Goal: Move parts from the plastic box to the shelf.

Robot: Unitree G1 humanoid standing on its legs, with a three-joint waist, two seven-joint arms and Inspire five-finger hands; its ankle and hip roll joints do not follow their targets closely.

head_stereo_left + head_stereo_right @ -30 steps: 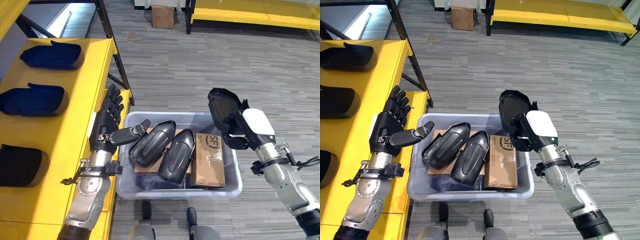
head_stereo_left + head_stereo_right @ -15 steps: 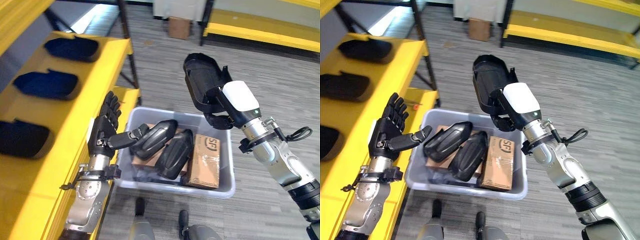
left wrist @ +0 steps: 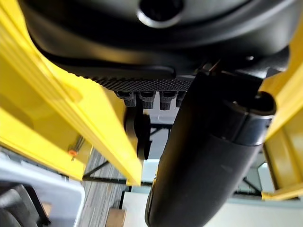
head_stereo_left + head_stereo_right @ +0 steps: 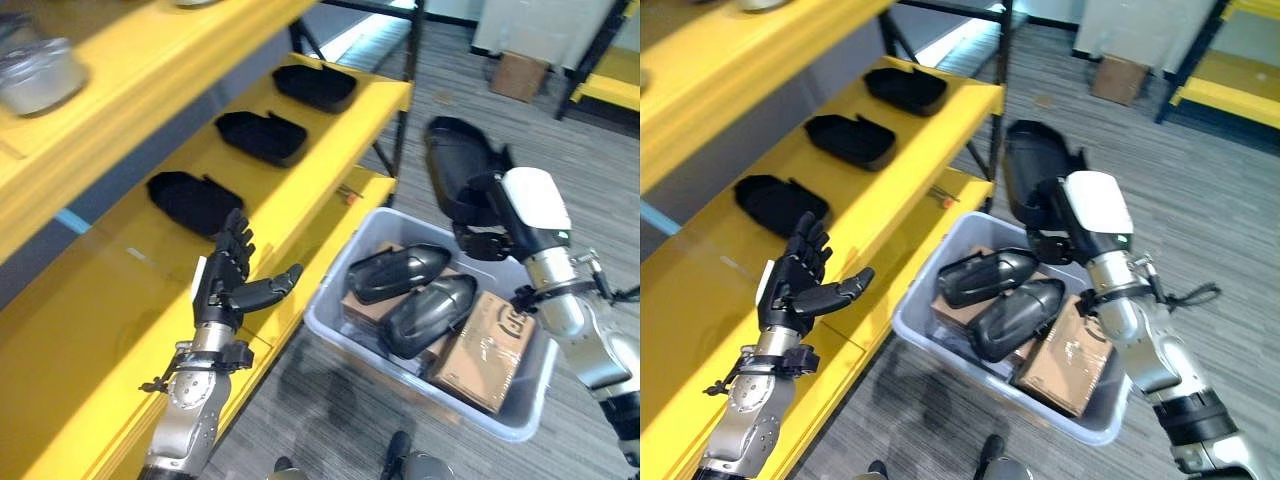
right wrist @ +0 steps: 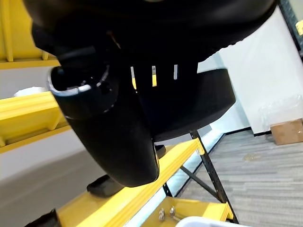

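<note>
My right hand (image 4: 520, 215) is shut on a black shell-shaped part (image 4: 455, 165), held in the air above the far edge of the grey plastic box (image 4: 345, 345). In the right wrist view the part (image 5: 199, 109) lies across the fingers, with the thumb (image 5: 109, 137) curled under it. Two more black parts (image 4: 398, 272) (image 4: 430, 315) lie in the box on brown cartons (image 4: 490, 350). My left hand (image 4: 230, 285) is open over the front edge of the yellow shelf (image 4: 110, 320), holding nothing. Three black parts (image 4: 315, 88) (image 4: 262, 137) (image 4: 192, 203) sit in a row on that shelf.
A second yellow shelf (image 4: 150, 50) runs above, with round silvery things (image 4: 40, 75) on it. A black rack upright (image 4: 405, 90) stands at the shelf's far end. A cardboard box (image 4: 520, 75) sits on the grey floor far back.
The camera has swung left toward the shelf. My right hand has lifted the black part higher and carried it toward the shelf side of the box. The left hand stays open.
</note>
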